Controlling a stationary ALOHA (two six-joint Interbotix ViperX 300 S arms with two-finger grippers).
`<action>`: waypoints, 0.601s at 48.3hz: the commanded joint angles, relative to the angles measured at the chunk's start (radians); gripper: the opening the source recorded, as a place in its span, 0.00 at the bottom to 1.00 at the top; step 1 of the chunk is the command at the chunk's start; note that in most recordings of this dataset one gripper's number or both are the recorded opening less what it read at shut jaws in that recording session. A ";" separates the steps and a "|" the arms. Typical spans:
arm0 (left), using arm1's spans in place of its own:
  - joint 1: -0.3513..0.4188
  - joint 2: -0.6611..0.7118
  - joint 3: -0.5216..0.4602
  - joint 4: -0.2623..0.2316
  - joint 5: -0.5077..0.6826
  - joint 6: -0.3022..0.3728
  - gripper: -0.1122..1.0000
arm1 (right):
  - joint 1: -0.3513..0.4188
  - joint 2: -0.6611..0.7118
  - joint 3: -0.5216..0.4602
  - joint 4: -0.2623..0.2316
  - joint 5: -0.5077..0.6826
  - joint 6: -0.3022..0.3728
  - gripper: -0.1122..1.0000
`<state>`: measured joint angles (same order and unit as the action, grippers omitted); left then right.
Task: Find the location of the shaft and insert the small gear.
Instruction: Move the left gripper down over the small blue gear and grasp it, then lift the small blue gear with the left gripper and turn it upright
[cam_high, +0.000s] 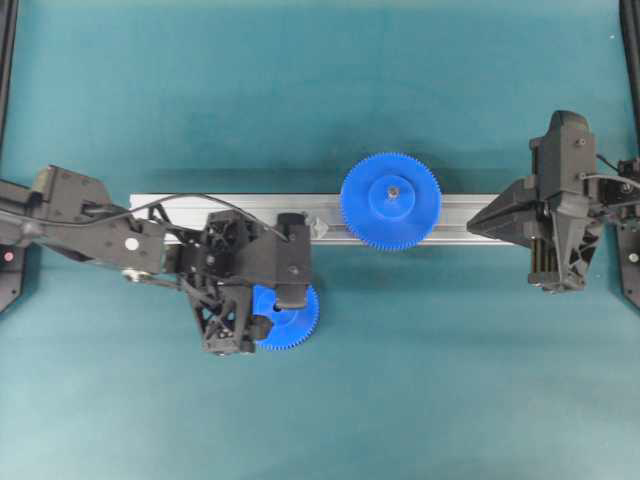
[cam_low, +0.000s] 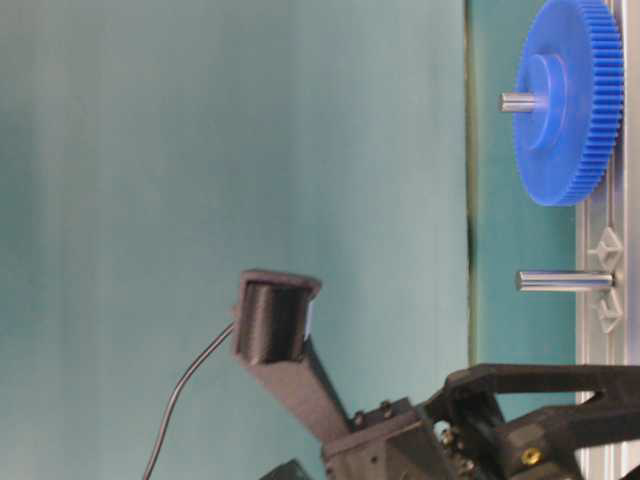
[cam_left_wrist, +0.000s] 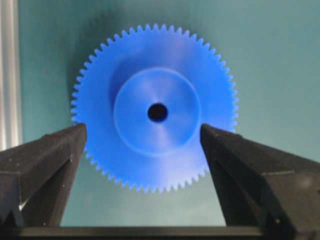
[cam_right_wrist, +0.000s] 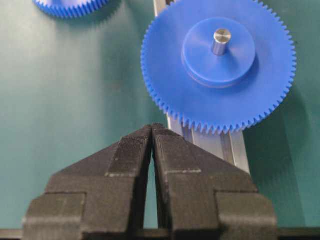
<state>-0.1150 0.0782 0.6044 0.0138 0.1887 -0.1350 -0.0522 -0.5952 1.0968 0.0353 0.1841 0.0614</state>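
Note:
The small gear (cam_left_wrist: 150, 135) lies flat on the teal table, hub and dark centre hole up. My left gripper (cam_left_wrist: 142, 131) is open above it, with one finger at each side of the gear and not touching it. In the overhead view the small gear (cam_high: 300, 322) shows partly under the left gripper (cam_high: 268, 318), just in front of the rail. The shaft (cam_low: 565, 281) rises bare from its silvery bracket (cam_high: 318, 228) on the rail, beside the larger gear. My right gripper (cam_right_wrist: 152, 127) is shut and empty at the rail's right end (cam_high: 480, 225).
The larger blue gear (cam_high: 390, 200) sits on its own pin on the aluminium rail (cam_high: 460, 212), right of the bracket. It also shows in the right wrist view (cam_right_wrist: 220, 65). Black frame posts stand at the table's left and right edges.

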 joint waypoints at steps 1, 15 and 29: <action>-0.006 0.006 -0.029 0.005 -0.003 0.002 0.93 | 0.003 0.000 -0.009 -0.002 -0.006 0.003 0.21; -0.006 0.046 -0.052 0.005 0.025 -0.002 0.93 | 0.003 -0.002 0.002 -0.002 -0.008 0.005 0.21; -0.006 0.057 -0.052 0.003 0.025 -0.003 0.93 | 0.003 -0.003 0.009 -0.002 -0.020 0.006 0.21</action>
<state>-0.1181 0.1473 0.5660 0.0153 0.2163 -0.1365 -0.0506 -0.5952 1.1121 0.0353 0.1779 0.0614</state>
